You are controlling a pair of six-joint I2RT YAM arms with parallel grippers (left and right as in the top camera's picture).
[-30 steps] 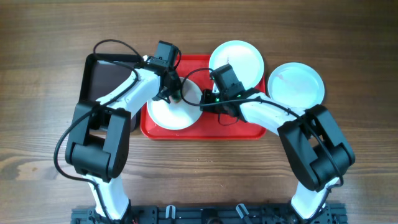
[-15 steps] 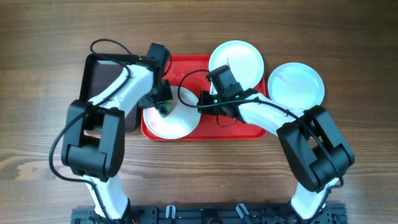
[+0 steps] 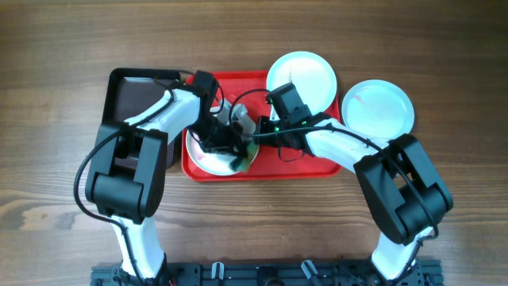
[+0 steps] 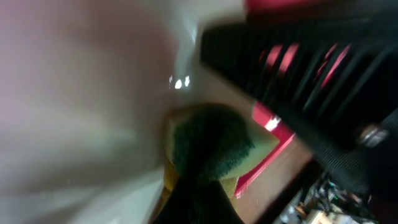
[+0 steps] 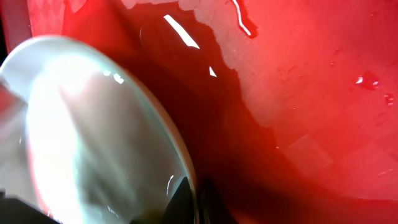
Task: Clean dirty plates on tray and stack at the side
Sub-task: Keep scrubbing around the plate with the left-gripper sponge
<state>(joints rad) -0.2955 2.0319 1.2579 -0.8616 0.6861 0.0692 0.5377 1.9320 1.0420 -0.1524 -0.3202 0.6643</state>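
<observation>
A white plate [image 3: 208,152] lies tilted on the left part of the red tray [image 3: 317,163]. My right gripper [image 3: 255,129] is shut on its right rim; the right wrist view shows the rim [image 5: 180,155] between the fingers [image 5: 194,202] above the red tray floor [image 5: 298,93]. My left gripper [image 3: 238,155] is shut on a green and yellow sponge [image 4: 211,143] pressed on the plate's face [image 4: 81,93] near its front right. A second plate [image 3: 305,75] rests on the tray's back edge. A third plate [image 3: 379,107] lies on the table right of the tray.
A dark brown tray with a black rim [image 3: 131,99] lies left of the red tray, under my left arm. Wooden table [image 3: 262,222] surrounds both trays. Cables loop above the held plate.
My left gripper has swept the sponge from the plate's left side across to its front right. My right gripper has stayed on the rim.
</observation>
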